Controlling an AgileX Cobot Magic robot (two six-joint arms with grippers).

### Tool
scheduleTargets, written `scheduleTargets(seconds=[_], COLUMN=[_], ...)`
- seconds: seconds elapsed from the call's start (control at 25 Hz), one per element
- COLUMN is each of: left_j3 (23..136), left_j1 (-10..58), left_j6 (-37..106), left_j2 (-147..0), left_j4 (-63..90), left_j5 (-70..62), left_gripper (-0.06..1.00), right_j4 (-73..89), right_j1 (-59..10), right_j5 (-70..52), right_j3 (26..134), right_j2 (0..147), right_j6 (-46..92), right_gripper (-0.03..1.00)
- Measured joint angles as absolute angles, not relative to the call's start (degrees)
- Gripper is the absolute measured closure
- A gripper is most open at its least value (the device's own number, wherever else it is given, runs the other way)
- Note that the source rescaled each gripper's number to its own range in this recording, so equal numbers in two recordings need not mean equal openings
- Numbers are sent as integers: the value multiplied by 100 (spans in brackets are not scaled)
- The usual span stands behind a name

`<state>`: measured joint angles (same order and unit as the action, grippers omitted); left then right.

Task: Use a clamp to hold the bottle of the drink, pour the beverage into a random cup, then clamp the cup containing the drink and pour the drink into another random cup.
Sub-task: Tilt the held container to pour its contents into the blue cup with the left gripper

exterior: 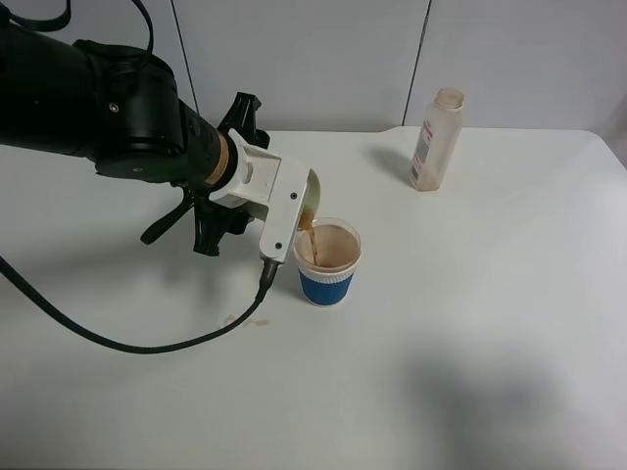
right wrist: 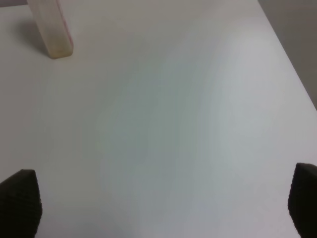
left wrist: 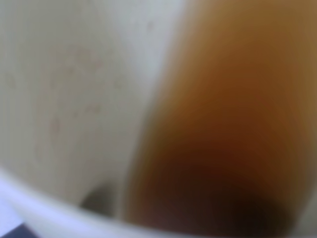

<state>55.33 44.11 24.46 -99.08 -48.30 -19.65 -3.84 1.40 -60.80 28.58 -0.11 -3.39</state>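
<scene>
My left gripper (exterior: 294, 193) is shut on the pale yellow-green tumbler (exterior: 312, 195), which is tipped far over the blue-sleeved paper cup (exterior: 327, 274). A thin brown stream of the drink (exterior: 313, 238) runs from the tumbler's rim into that cup. The left wrist view is a blurred close-up of the tumbler's pale inner wall (left wrist: 74, 99) with the drink (left wrist: 228, 139) pooled along it. At the back right the bottle (exterior: 435, 140) stands upright, and its base (right wrist: 52, 29) shows in the right wrist view. My right gripper (right wrist: 161, 203) is open over bare table, with nothing between its fingertips (right wrist: 20, 201).
A few brown drops (exterior: 245, 320) lie on the white table (exterior: 490, 343) just left of the paper cup. The left arm's black cable (exterior: 147, 345) loops across the table's front left. The table's right edge (right wrist: 292, 54) shows in the right wrist view.
</scene>
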Motion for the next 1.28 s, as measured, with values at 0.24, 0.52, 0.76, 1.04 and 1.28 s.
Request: scheduleTargets(seconds=[0.24,0.52,0.76,1.04,1.28], left_j3=[5533,5533,5546,5546,5546], left_j1=[4411,4411,4411,4453,4571], left_j6=[2446,2446,2444,2444,2444], left_j2=[-9908,-9908,-9908,-9908,-9908], left_j4=[-4929,-5038,-5142,-5213,-5248], left_j5=[-1965,-1965,-1965,-1970,-1970], left_gripper=[91,91,91,91,91], right_j4=[-384,-384,-384,-384,-384], right_j1=[140,140,140,140,140], right_j5=[-6080,-6080,-6080,-6080,-6080], right_j3=[2858,2858,2858,2858,2858], right_j2=[-11,-11,-11,-11,-11], right_j6=[-339,-339,-339,-339,-339], right_gripper=[-3,-3,-3,-3,-3])
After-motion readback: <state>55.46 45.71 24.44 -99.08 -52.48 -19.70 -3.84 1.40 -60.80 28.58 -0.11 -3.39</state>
